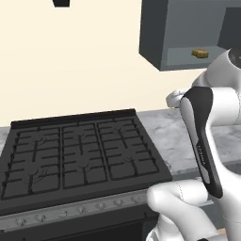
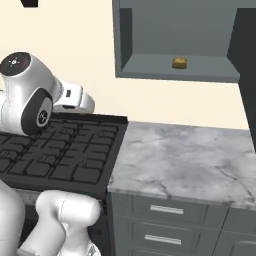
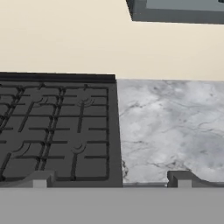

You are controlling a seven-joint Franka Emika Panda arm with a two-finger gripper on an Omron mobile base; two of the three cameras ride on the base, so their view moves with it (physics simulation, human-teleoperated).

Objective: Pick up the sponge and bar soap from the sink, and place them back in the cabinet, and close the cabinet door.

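The claw (image 3: 111, 178) sits nearest the hand camera: its 2 dark finger tips stand wide apart at the bottom of the hand view, with nothing between them. It is aimed over the seam between the black gas cooktop with cast grates (image 3: 57, 127) and the grey marble bench (image 3: 170, 127).

The small mustard-yellow chunky sponge (image 2: 180, 62) rests on the lighter grey interior shelf of the dark slate-grey wall-hung cabinet (image 2: 150, 30), near the middle of the shelf and clear of the side walls. Judged from this, the sponge step is complete.

The flat pink-red bar soap and the sink cannot be located from these views. Judgement: with the claw empty, the bar soap is yet to be fetched and placed.

The dark slate-grey cabinet door (image 2: 247, 75) stands swung out at the right side of the cabinet opening, so the interior is exposed. Closing it remains outstanding.

Below the bench, grey base drawers with slim bar handles (image 2: 165, 210) are shut and play no part.

Estimated progress: 1 of 3 steps done.
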